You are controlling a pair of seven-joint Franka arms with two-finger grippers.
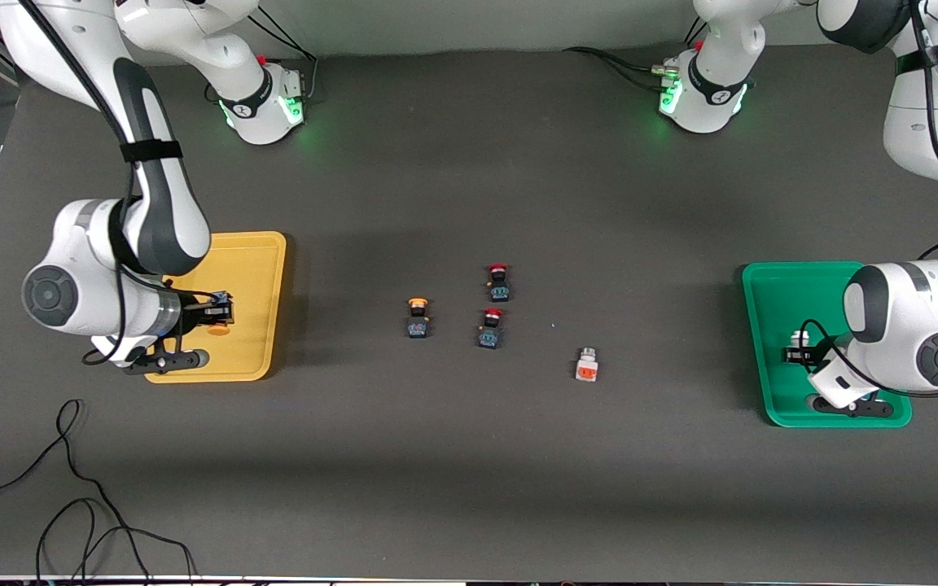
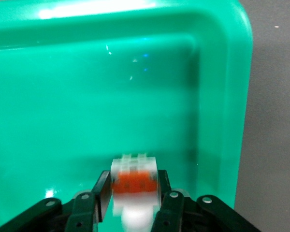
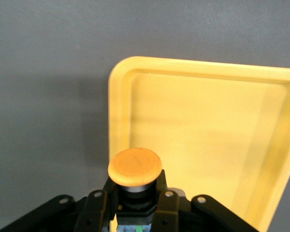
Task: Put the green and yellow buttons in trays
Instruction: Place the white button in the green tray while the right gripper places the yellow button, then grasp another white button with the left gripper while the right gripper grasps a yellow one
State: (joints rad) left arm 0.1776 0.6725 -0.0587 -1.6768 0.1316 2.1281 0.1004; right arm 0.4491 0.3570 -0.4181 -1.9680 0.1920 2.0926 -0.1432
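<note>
Overall, a dark grey matte tabletop is seen, with both arm bases lit green along its edge farthest from the front camera and black cables trailing at the edge nearest that camera, toward the right arm's end.

A yellow tray is set toward the right arm's end and a green tray toward the left arm's end, well apart.

The right hand is held over the yellow tray, fingers clamped tight on a dark button with an orange-yellow cap; in the right wrist view the cap is seen just above the fingers, over the tray's corner.

The left hand is held low over the green tray, with a white button with an orange-red end sitting between its fingers. The fingers are seen close against the block's sides; whether the grip is firm cannot be told. The button is blurred in the left wrist view.

On the bare tabletop between the trays, four buttons are left: a second orange-capped dark button, two red-capped dark buttons beside it toward the left arm's end, and a second white button nearest the front camera, closest to the green tray.
</note>
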